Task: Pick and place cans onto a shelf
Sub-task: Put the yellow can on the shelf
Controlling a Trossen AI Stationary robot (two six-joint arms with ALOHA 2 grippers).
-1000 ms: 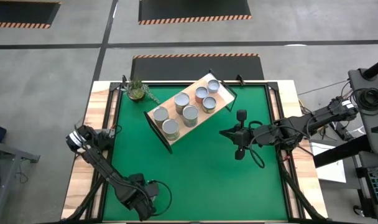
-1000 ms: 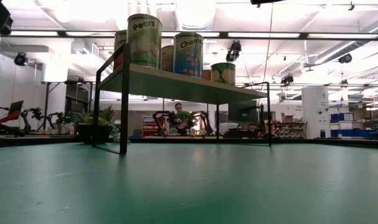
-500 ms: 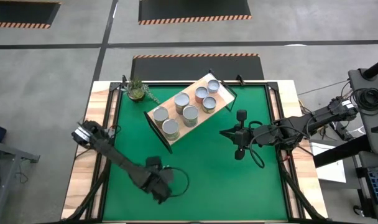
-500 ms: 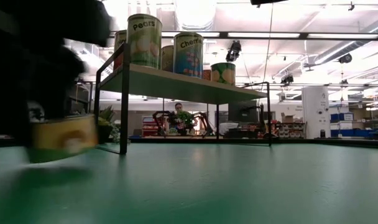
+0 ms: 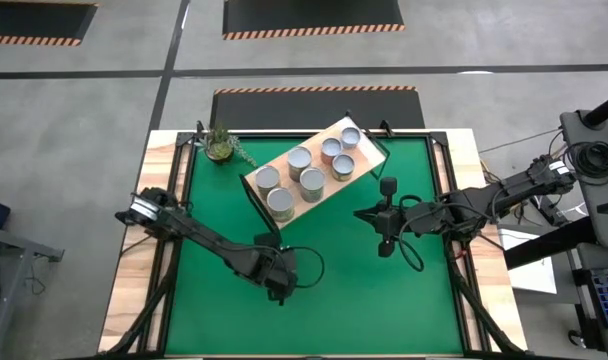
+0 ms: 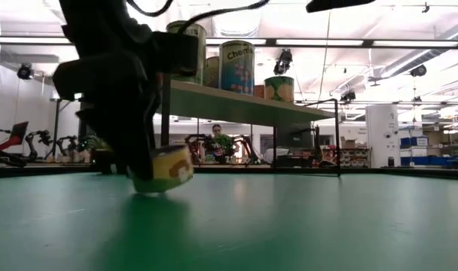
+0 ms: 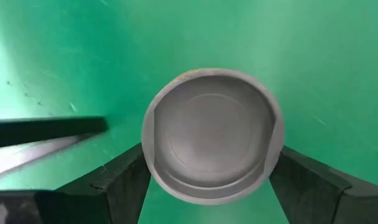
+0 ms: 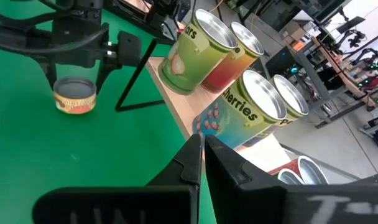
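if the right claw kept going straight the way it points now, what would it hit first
Most likely the shelf with its tall cans. In the right wrist view the shut right claw aims at the shelf's near edge, though depth is hard to judge.

Yellow-sided can point(image 6: 167, 167), silver top; green mat point(image 5: 334, 270).

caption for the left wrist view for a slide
Left gripper shut on a can over the green mat.
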